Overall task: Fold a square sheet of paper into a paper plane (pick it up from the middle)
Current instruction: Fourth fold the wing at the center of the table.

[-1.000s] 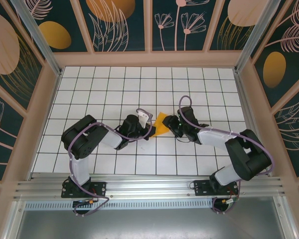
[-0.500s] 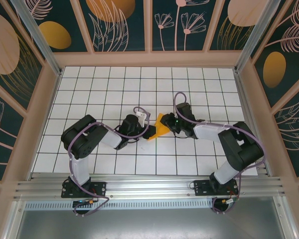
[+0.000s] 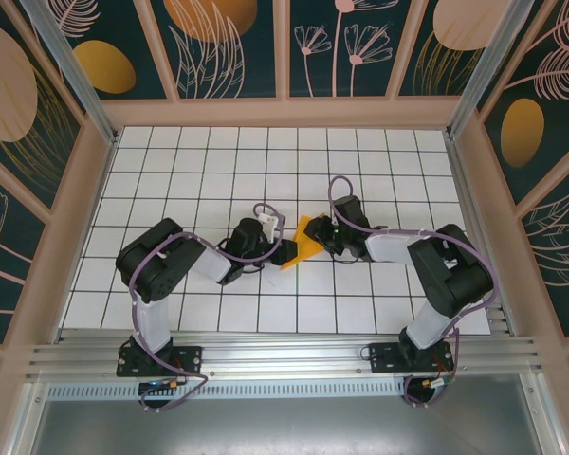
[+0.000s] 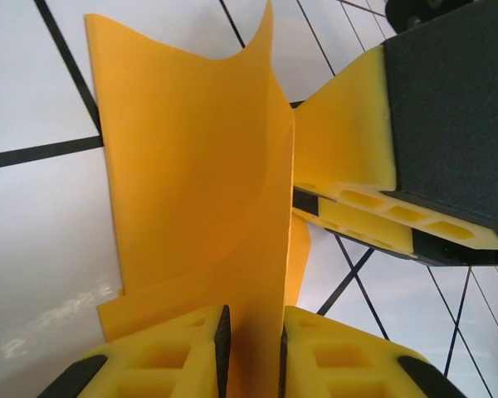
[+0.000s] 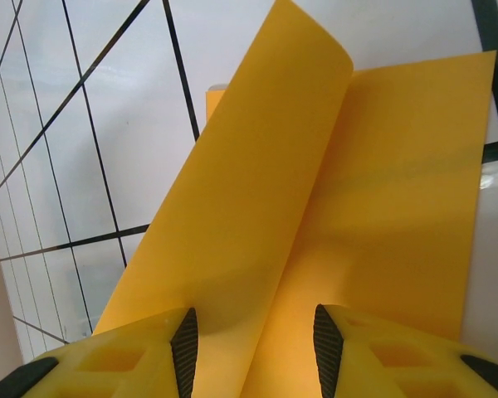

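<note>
You're partway: the square sheet of paper [image 3: 306,242] lies on the mid-tabletop [image 3: 218,171] with a flap raised; I'd say the nose is folded and wing folds are under way. Left fingers [image 4: 183,348] sit slightly open around the fold; right fingers [image 5: 382,352] stand apart, astride both leaves.

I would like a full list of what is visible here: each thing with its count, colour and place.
paper: one, orange-yellow, partly folded, lying at the table's middle, one flap raised
table: one, white tiles with black lines, under everything
panels: several, dark with orange ovals and plant drawings, around the table
rail: one, silver, along the near edge
cables: two, purple, along the arms
left arm, right arm: black and white, based at the rail
left gripper: yellow pads slightly open around the paper
right gripper: yellow pads apart, paper between them
</note>
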